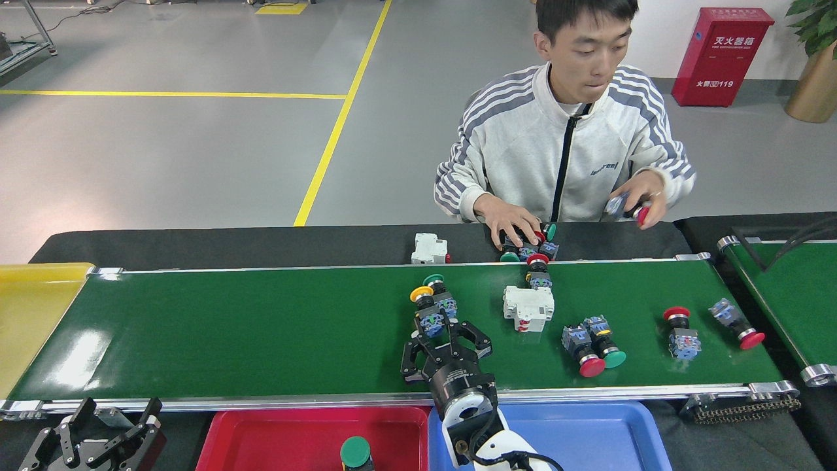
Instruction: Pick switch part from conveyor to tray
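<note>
Bright even light, glare on conveyor [85, 347], moving hand [637, 199] blurred

The green conveyor [229, 333] spans the view from 9 to 3 o'clock. On it, just right of centre, lie a yellow-capped switch [426, 310] and a green-capped switch [439, 294], touching. Toward 2 o'clock of them sits a white breaker [527, 307] with a red-capped switch [539, 269] at its far edge. Toward 4 o'clock lies a red-and-green pair [592, 341]; further right, two red-capped switches [680, 330] [737, 322], apart. Behind, at 12 o'clock, the black table [229, 243] bears another breaker [430, 248] and a small heap of switches [529, 245].
</note>
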Available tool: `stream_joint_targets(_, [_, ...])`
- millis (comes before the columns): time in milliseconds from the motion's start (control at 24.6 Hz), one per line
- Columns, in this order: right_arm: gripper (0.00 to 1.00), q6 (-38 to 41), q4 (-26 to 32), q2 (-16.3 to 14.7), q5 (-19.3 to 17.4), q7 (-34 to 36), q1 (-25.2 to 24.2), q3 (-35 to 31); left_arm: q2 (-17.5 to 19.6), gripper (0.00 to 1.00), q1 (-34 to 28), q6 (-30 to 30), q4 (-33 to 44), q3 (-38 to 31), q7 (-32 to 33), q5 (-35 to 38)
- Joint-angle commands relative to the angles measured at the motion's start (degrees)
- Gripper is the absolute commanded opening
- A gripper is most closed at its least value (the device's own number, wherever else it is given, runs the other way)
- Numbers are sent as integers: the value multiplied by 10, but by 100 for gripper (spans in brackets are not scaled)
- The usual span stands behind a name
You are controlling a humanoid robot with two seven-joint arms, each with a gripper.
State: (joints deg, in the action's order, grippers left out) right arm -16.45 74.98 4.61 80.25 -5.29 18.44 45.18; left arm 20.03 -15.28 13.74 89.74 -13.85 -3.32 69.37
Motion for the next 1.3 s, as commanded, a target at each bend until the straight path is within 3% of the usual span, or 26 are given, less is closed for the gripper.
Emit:
stream_joint_targets(0, [2, 39, 55, -24, 3, 9, -11, 29, 8, 100, 2, 1, 8, -8, -3, 1])
stream_joint_targets(41, [5, 44, 72, -28, 5, 9, -19, 50, 8, 100, 2, 1, 9, -8, -3, 1])
stream_joint_targets(81, [19, 44, 78, -29, 15, 9, -21, 79, 8, 100, 2, 1, 9, -8, -3, 0])
stream_joint_targets(122, [49, 42, 77, -28, 30, 9, -21, 108, 8, 100, 2, 1, 9, -8, -3, 0])
stream_joint_targets(244, [96, 41, 76, -25, 52, 19, -28, 163, 8, 100, 2, 2, 10, -8, -3, 0])
stream_joint_targets(448, [98, 41, 80, -7, 52, 34, -33, 177, 8, 100, 2, 2, 10, -8, -3, 0])
stream_joint_targets(570, [98, 29, 124, -11, 51, 33, -53, 158, 6, 100, 2, 1, 9, -9, -3, 0])
stream_joint_targets(692, [97, -79, 159, -21, 53, 42, -100, 84, 5, 100, -3, 1, 10, -9, -3, 0])
stream_joint_targets(774, [98, -170, 185, -34, 53, 88, -137, 65, 5, 100, -5, 1, 13, -10, -3, 0])
stream_joint_targets(896, [98, -257, 212, -90, 44, 170, -191, 22, 2, 100, -7, 1, 28, -4, -2, 1])
stream_joint_targets(1059, [98, -255, 213, -119, -17, 193, -259, -62, -16, 100, 22, -14, 73, 32, 20, 37])
stream_joint_targets(1181, [98, -232, 213, -131, -64, 194, -257, -77, -67, 100, 109, -40, 58, 106, 53, 112])
stream_joint_targets(1262, [98, -210, 213, -130, -69, 193, -239, -77, -103, 100, 151, -50, 24, 131, 67, 155])
